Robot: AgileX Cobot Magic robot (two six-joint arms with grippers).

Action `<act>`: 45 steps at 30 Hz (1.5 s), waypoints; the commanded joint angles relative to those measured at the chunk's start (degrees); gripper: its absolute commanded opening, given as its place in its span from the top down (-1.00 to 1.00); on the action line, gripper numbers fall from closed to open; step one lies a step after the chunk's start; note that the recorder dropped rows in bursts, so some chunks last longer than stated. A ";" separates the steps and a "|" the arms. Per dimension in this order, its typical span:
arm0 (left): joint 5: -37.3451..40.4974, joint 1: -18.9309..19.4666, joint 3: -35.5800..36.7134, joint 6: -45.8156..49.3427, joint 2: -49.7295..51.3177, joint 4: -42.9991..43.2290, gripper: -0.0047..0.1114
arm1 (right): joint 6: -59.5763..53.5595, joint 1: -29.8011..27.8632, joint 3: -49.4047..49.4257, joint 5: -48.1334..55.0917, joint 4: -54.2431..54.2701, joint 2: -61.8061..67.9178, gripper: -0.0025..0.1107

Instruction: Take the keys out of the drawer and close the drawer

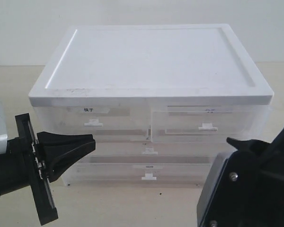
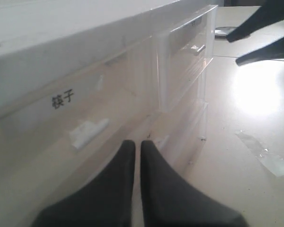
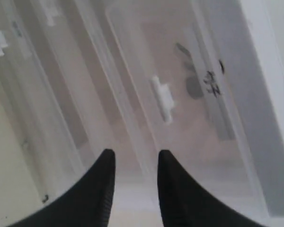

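Note:
The drawer (image 1: 180, 124) is the upper right half-width one, translucent, with a small white tab handle (image 1: 207, 126). Its front stands slightly out from the unit, as the left wrist view shows for the drawer (image 2: 184, 56). In the right wrist view a dim dark blob (image 3: 194, 86) shows through the drawer (image 3: 146, 56); it may be the keys, but it is too blurred to tell. My right gripper (image 3: 135, 156) is open, just in front of this drawer and below the handle (image 3: 163, 98). My left gripper (image 1: 92, 142) is shut on nothing, in front of the upper left drawer.
The drawer unit has a white lid (image 1: 146, 61) and stands on a beige table (image 1: 123, 203). The upper left drawer (image 1: 104, 124) carries a black-lettered label (image 2: 62, 100). Two full-width drawers (image 1: 146, 165) lie below. A strip of clear tape (image 2: 267, 153) is on the table.

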 commanded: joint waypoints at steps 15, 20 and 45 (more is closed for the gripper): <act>-0.61 -0.29 -0.17 -0.12 -0.08 -1.92 0.84 | -0.39 -10.79 0.28 3.74 -21.57 12.13 0.27; -0.61 -0.29 -0.54 -0.12 -0.08 -1.93 0.84 | -0.39 -10.92 0.28 1.30 -25.01 12.84 0.27; -0.61 -0.29 -0.63 -0.73 -0.08 0.54 0.84 | -0.38 -17.20 0.28 2.67 -27.75 12.84 0.96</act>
